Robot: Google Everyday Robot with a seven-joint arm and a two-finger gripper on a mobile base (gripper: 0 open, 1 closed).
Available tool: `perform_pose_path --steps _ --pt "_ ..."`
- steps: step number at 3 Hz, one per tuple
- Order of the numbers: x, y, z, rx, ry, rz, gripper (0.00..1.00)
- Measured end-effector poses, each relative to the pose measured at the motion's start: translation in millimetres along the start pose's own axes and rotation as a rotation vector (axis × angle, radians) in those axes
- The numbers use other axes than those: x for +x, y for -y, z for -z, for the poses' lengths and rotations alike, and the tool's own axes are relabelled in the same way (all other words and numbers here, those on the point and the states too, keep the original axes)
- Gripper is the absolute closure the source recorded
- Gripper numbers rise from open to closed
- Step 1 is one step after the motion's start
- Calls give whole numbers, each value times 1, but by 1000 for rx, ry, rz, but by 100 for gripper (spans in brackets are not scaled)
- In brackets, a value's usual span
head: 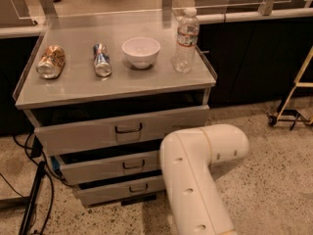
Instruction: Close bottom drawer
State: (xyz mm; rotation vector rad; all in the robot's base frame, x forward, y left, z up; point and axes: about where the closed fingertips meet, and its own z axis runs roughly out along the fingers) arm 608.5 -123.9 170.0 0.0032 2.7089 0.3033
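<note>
Pincer unseen — grip untellable — past the smooth cream arm (195, 180) beside the slim grey metal bottom drawer (117, 191), ajar.

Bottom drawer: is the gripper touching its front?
Cannot tell. In the camera view the robot arm covers one end of the bottom drawer, and the gripper is out of sight, not in view.

We see the bottom drawer (117, 189) at seven o'clock, standing slightly open with a dark gap above its front. Our white arm (195, 175) fills five o'clock, just beside it. Our gripper is out of sight.
</note>
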Motion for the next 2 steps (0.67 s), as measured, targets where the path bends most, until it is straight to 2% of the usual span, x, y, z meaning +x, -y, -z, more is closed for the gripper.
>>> perform_pose_path --steps 1,2 --pt "39 7 52 -29 -60 -54 100" --pt "70 13 66 -19 -111 -57 74"
